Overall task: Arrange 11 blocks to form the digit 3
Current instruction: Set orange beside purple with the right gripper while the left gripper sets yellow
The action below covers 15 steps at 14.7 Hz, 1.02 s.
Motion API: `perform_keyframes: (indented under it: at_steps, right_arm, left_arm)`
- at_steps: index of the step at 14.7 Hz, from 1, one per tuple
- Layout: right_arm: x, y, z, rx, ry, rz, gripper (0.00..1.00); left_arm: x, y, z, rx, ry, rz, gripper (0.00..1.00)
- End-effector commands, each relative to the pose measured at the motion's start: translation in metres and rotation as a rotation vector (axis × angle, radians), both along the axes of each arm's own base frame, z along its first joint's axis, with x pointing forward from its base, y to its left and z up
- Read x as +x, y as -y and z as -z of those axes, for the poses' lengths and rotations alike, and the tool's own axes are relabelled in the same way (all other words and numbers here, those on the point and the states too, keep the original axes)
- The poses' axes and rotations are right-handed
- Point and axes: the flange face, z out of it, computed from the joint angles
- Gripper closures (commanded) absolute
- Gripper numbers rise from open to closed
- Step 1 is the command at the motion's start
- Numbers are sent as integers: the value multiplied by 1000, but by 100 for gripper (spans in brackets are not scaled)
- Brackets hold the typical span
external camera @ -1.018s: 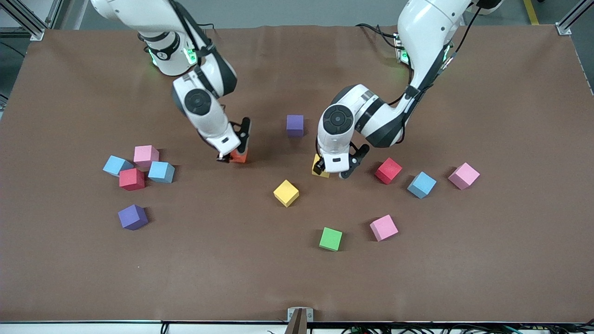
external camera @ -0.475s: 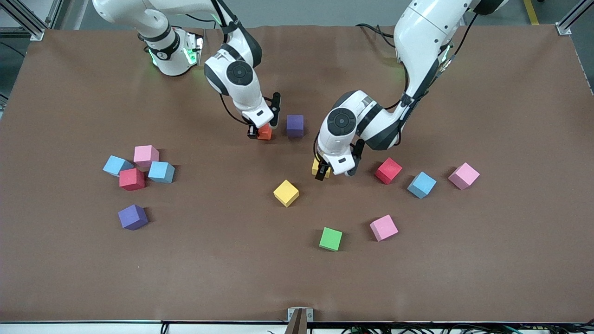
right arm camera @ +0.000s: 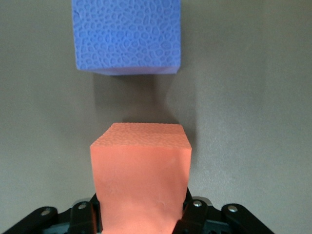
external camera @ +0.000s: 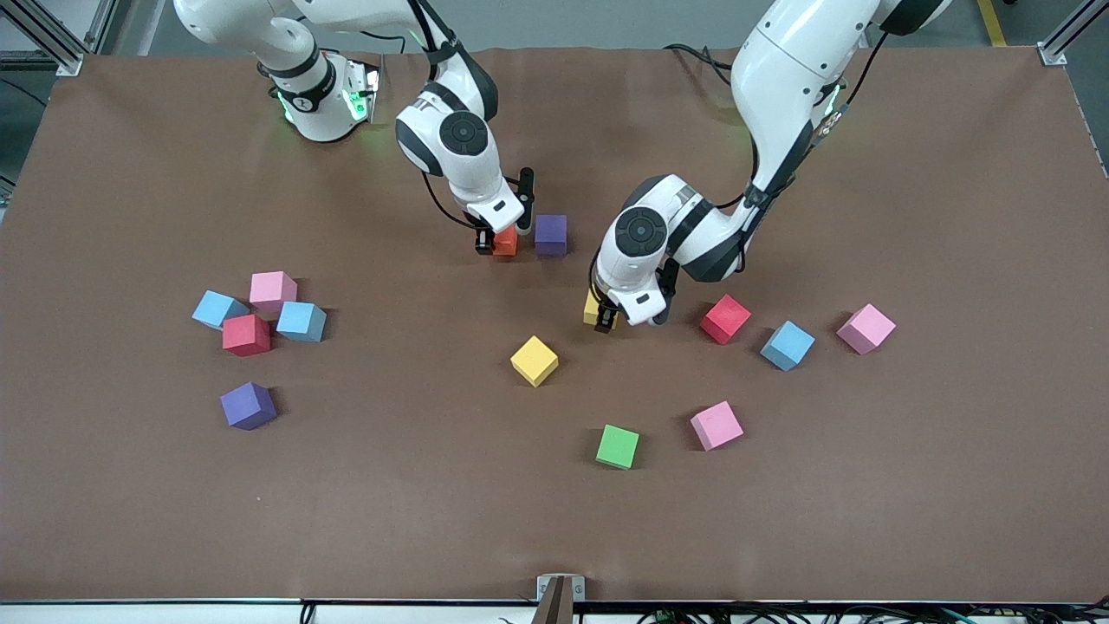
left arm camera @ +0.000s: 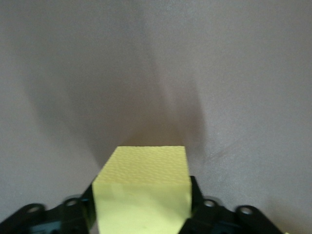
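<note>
Your right gripper (external camera: 500,236) is clamped on the orange block (external camera: 506,241), low over the table (external camera: 953,173) and just beside the purple block (external camera: 550,234), on the side toward the right arm's end. From the right wrist view you see the orange block (right arm camera: 140,180) squeezed between the jaws, with the purple block (right arm camera: 126,35) straight ahead and a thin strip of bare table separating them, so they are close but apart.

Your left gripper (external camera: 611,314) sits down at the table with a yellow block (external camera: 593,307) between its fingers. The left wrist view shows that yellow block (left arm camera: 142,190) filling the space between the jaws, which are still closing on it, so you do not have a grip there yet.

A second yellow block (external camera: 534,360) lies nearer the front camera than the left gripper. The green block (external camera: 618,446) and a pink block (external camera: 716,425) lie nearer still. A red block (external camera: 725,318) rests just beside the left gripper toward the left arm's end.
</note>
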Motion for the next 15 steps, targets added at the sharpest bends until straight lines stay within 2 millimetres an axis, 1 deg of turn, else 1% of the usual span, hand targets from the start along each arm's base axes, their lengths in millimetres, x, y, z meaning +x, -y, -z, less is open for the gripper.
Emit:
perform_keyframes:
  at_steps: [1,2,3,4,5,6,8,10,11,13,15]
  right_arm:
    - [-5,-14,5,1,9,4,76]
    - [-6,-16,7,-1,8,17,75]
    - [-5,-17,6,-2,9,24,74]
    - [-5,-17,7,-2,9,25,74]
    - [-5,-19,11,-6,6,24,74]
    - [-4,-23,11,-2,9,21,74]
    - [-2,-31,14,2,11,23,74]
    - [-3,-35,17,1,10,24,74]
    - [-2,-37,18,2,11,25,74]
    - [-7,-41,21,0,8,14,74]
    - [-8,-42,22,-1,7,14,74]
  left_arm:
    - [1,-8,-13,-10,0,-104,88]
    - [-3,-8,-16,-7,-1,-121,88]
    - [-9,-10,-16,-1,-5,-124,86]
    - [-20,-10,-13,8,-20,-135,83]
    - [-30,-8,-10,12,-29,-175,83]
    - [-40,-7,-8,6,-26,-232,87]
    - [-60,-14,-14,-2,-5,-293,87]
    - [-86,-15,-20,-1,-3,-279,87]
    - [-95,-18,-22,-3,1,-290,87]
    - [-116,-17,-22,-16,7,-291,87]
    - [-124,-18,-19,-26,8,-313,87]
